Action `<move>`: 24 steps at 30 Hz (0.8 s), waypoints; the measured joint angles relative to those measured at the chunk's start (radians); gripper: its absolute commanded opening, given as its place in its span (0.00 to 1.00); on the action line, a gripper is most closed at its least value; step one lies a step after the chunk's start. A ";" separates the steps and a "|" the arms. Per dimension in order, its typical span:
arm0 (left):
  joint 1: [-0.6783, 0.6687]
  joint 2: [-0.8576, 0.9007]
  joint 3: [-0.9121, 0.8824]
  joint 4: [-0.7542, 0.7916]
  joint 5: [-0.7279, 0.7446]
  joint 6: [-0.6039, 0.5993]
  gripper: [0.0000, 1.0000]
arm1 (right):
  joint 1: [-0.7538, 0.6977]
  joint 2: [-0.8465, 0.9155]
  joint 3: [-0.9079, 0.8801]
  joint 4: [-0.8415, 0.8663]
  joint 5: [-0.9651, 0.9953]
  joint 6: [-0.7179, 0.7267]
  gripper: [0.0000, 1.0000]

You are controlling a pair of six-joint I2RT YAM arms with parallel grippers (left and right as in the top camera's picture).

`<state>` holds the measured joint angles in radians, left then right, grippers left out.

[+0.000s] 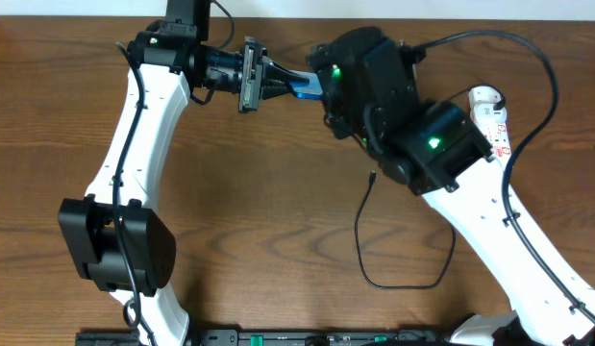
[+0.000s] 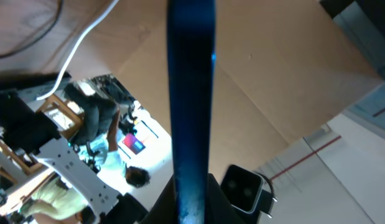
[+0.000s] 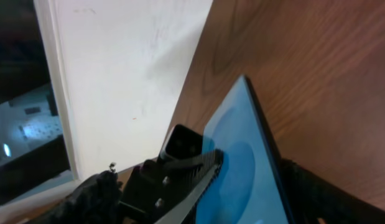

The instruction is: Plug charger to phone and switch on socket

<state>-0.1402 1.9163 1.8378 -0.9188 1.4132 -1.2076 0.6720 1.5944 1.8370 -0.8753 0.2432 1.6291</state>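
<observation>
**A:** The left claw: what is it doing?

**B:** It is clamped on one end of the phone and holds it on edge. The arm rises from its base with the elbow bent. Its wrist is turned level, towards the right claw.

**A:** And that one?

**B:** It sits at the phone's other end. From above, the bulk of the wrist covers it. Its own camera shows the fingers standing apart, with the blue screen between them.

**A:** The charger?

**B:** It lies on the worktop, well behind the right claw and beside that arm, with its plug tip free.

**A:** The socket?

**B:** It lies along the right forearm, partly hidden, well apart from both claws.
</observation>
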 measured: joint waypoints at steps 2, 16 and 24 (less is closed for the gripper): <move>0.000 0.000 0.000 0.023 -0.029 0.005 0.07 | -0.027 0.000 0.000 0.000 0.001 -0.082 0.99; 0.000 0.000 0.000 0.117 -0.247 0.377 0.07 | -0.192 -0.011 0.004 -0.406 0.072 -0.812 0.99; 0.000 0.000 0.000 0.108 -0.268 0.608 0.08 | -0.303 0.034 -0.140 -0.389 0.060 -0.853 0.99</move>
<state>-0.1402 1.9163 1.8378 -0.8108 1.1450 -0.5991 0.3695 1.6287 1.6970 -1.2644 0.3027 0.7765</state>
